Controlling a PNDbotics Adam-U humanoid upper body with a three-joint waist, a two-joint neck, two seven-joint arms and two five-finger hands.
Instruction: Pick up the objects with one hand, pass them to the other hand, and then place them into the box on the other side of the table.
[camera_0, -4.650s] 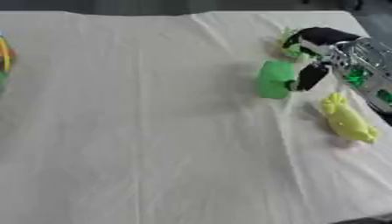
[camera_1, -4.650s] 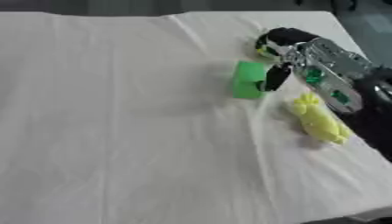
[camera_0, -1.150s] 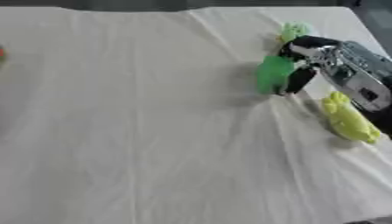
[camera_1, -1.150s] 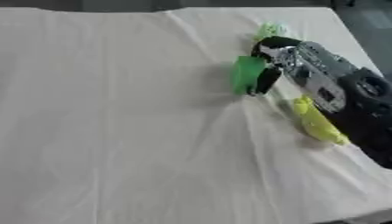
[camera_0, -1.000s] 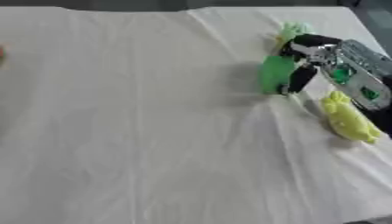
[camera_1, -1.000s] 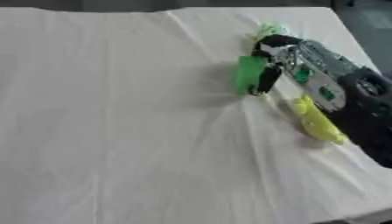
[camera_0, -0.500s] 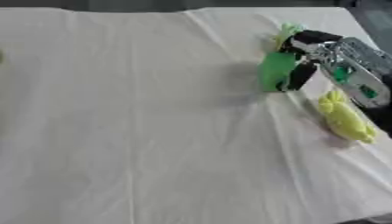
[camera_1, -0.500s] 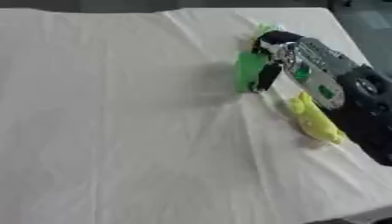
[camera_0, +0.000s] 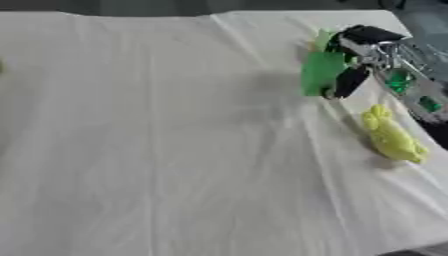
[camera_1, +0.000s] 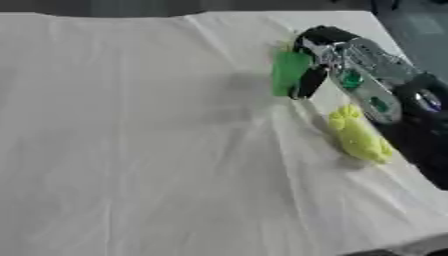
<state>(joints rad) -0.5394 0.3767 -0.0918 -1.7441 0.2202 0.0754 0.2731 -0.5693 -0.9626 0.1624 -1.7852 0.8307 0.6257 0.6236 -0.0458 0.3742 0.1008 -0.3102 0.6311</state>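
The right hand (camera_1: 328, 55) reached in from the table's right side and had its fingers and thumb curled round a green block (camera_1: 288, 72), pinching it near the far right of the white cloth (camera_0: 175, 150). The block appeared raised off the cloth, probably so it could be carried toward the middle for the handover. A yellow-green toy (camera_0: 392, 137) lay just beside the arm, untouched. The left hand and the box were out of view.
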